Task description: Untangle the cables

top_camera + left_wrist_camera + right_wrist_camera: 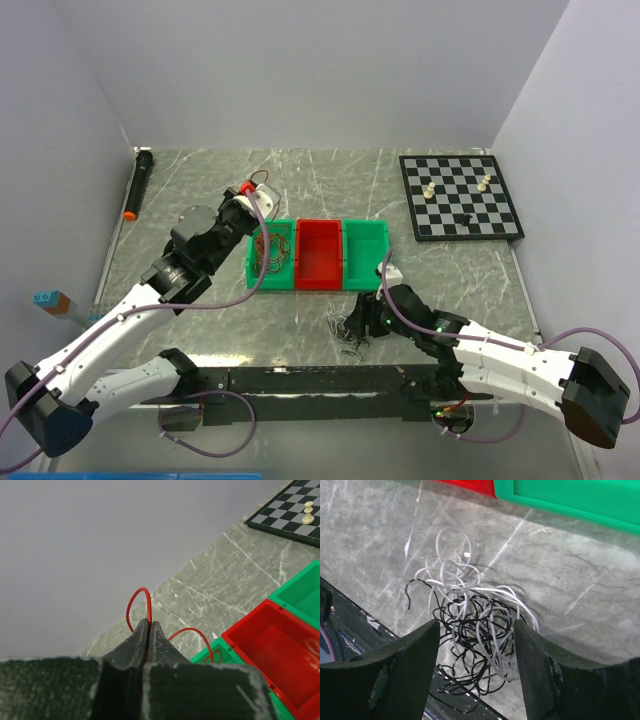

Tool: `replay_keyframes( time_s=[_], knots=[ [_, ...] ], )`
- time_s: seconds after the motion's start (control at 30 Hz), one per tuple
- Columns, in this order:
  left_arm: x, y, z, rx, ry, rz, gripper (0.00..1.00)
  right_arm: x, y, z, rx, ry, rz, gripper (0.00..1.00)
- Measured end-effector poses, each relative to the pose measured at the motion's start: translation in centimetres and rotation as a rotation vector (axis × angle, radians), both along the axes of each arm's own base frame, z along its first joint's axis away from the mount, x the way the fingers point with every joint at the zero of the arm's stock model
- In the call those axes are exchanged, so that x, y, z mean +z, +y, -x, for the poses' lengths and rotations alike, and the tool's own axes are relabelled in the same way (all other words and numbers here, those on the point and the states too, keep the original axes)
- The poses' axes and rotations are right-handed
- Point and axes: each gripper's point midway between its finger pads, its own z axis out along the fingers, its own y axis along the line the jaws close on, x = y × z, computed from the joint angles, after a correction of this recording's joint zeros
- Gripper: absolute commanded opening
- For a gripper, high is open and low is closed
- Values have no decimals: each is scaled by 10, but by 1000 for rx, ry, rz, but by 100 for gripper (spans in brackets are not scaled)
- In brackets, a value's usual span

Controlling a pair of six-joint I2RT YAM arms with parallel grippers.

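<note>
Left tool (149, 625), raised, pinches a red cable (136, 598); right tool (476, 630), low, gapes over the tangle (475, 614).

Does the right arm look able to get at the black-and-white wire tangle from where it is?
Probably yes: the right gripper hangs open directly at the tangle, its jaws straddling it, and nothing lies between.

Bright, even diffuse light; soft faint shadows; left hand (149, 626) blurred close to lens.
</note>
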Motion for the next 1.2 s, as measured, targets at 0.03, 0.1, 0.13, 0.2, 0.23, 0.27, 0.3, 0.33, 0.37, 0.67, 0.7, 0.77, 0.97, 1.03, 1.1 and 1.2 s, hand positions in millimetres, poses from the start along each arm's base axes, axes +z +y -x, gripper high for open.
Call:
replay_keyframes(
  time_s=[0.03, 0.1, 0.13, 0.2, 0.23, 0.27, 0.3, 0.33, 0.37, 0.67, 0.7, 0.77, 0.97, 1.03, 1.1, 1.2],
  knots=[
    [-2, -2, -2, -1, 7, 1, 1, -1, -1, 0, 0, 2, 2, 68],
    [-6, -4, -4, -1, 16, 1, 1, -3, -2, 1, -1, 7, 6, 68],
    [-8, -5, -6, -1, 20, -1, 1, -4, -2, 2, -2, 9, 6, 68],
    [-12, -7, -8, -2, 25, -5, 1, -3, -2, 2, -4, 10, 4, 68],
    [-15, -8, -8, -3, 26, -5, 1, -3, -2, 2, -4, 10, 3, 68],
    [-17, -8, -9, -2, 28, -8, 1, -3, -2, 2, -4, 10, 3, 68],
    [-22, -9, -9, -2, 30, -10, 1, -4, -2, 2, -4, 10, 3, 68],
    [-27, -9, -10, -2, 35, -14, 1, -4, -2, 2, -4, 10, 4, 68],
    [-34, -10, -11, -2, 45, -22, 1, -4, -2, 2, -4, 10, 4, 68],
    [-89, -20, -13, -38, 141, -84, 1, -5, -2, 2, -5, 10, 3, 68],
    [-94, -20, -13, -40, 148, -89, 1, -5, -2, 2, -5, 11, 3, 68],
    [-104, -22, -13, -45, 158, -99, 1, -5, -2, 2, -5, 11, 4, 68],
    [-133, -23, -13, -65, 174, -155, 1, -8, -2, 2, -4, 18, 13, 68],
    [-141, -24, -12, -77, 174, -176, 1, -9, -3, 2, -4, 22, 18, 68],
    [-148, -25, -11, -91, 171, -196, 1, -11, -3, 3, -4, 27, 25, 68],
    [-157, -26, -10, -111, 165, -228, 1, -14, -3, 3, -4, 32, 32, 68]
  ],
)
